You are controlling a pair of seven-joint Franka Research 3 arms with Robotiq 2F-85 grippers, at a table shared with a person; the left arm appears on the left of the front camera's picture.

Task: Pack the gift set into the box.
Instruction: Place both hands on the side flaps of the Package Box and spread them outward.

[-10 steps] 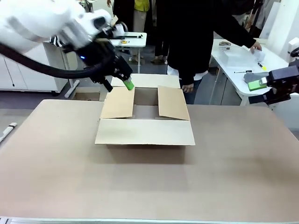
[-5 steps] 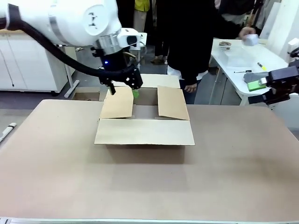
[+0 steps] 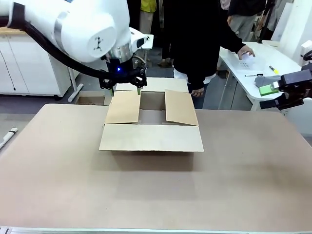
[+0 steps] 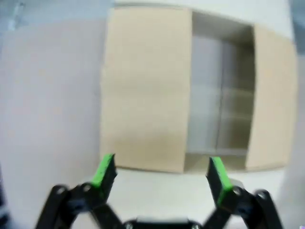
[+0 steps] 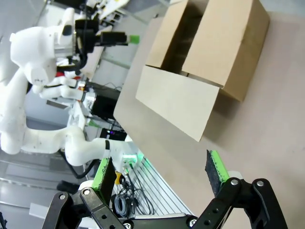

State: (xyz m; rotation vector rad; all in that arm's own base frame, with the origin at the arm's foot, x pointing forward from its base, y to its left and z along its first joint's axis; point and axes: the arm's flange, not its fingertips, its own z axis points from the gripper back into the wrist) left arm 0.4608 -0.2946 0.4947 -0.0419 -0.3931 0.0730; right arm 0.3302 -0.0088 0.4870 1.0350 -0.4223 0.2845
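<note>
Cardboard takes the middle of the front view: the large brown corrugated cardboard box (image 3: 152,138) stands on the pale brown table (image 3: 156,195) close to its far edge, within reach of both arms. Its near flap lies folded out flat, while the two side flaps lean in over the opening. The black left gripper (image 3: 125,86) hangs just above the far left corner of the box, pointing down, and holds nothing. The black right gripper (image 3: 273,90) waits beyond the table's right edge, well apart from the box, probably to leave the middle free. A person in dark clothes (image 3: 195,44) stands behind the far edge, one hand (image 3: 246,51) on a white side table (image 3: 253,66). In the left wrist view the left gripper (image 4: 161,175) is spread wide and looks straight down on the box (image 4: 143,86). The side flaps narrow the opening, so my guess is that they need pushing back first. What lies inside is too blurred to tell. In the right wrist view the right gripper (image 5: 159,174) is likewise spread wide and empty, with the box (image 5: 228,43) well ahead.
</note>
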